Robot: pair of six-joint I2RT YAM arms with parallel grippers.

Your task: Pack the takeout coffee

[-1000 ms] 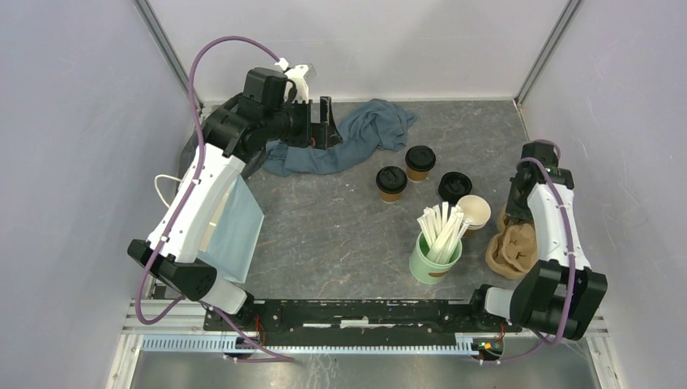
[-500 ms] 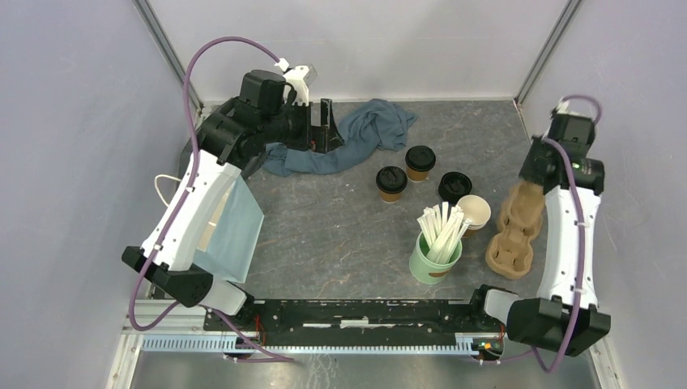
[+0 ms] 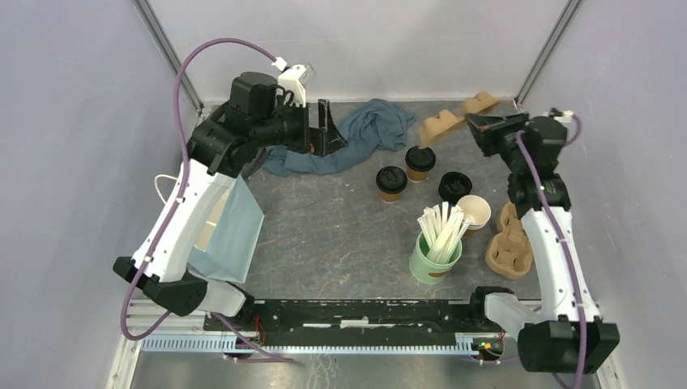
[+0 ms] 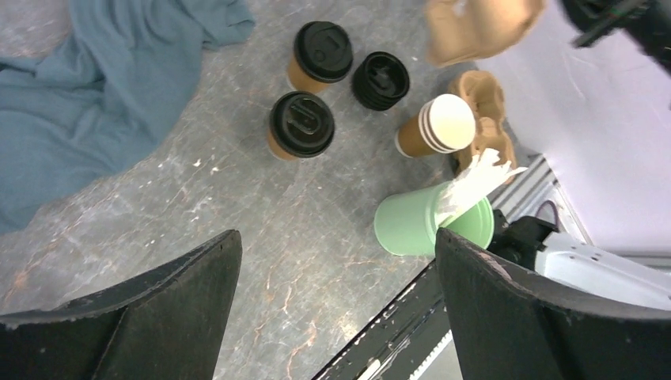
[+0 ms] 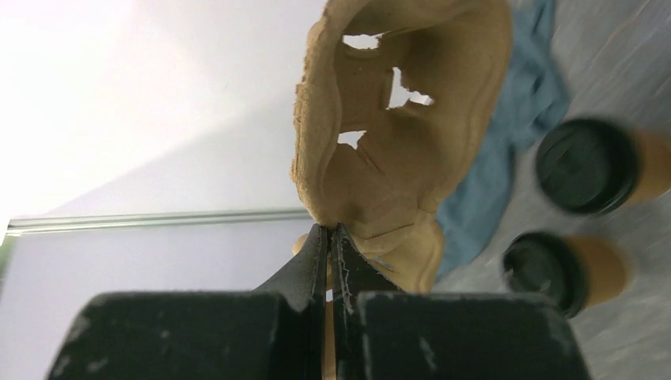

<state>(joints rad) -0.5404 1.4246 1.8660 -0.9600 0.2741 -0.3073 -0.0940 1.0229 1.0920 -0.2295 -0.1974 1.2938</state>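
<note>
Takeout coffee cups (image 3: 391,183) on table (image 3: 340,235), well off edges; right jaws pinch carrier (image 3: 442,124) rim aloft; left jaws wide.

Blue cloth (image 3: 371,131); green stirrer cup (image 3: 432,262)

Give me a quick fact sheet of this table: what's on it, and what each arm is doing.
Setting: grey table with two robot arms
Left gripper: open, empty, raised beside the blue cloth
Right gripper: shut on a pulp cup carrier, held in the air at the far right
Lidded coffee cups: two, upright on the table, not yet packed
Spare carrier: lying on the table by the right arm
Also present: stack of lidless cups, green cup of stirrers
</note>
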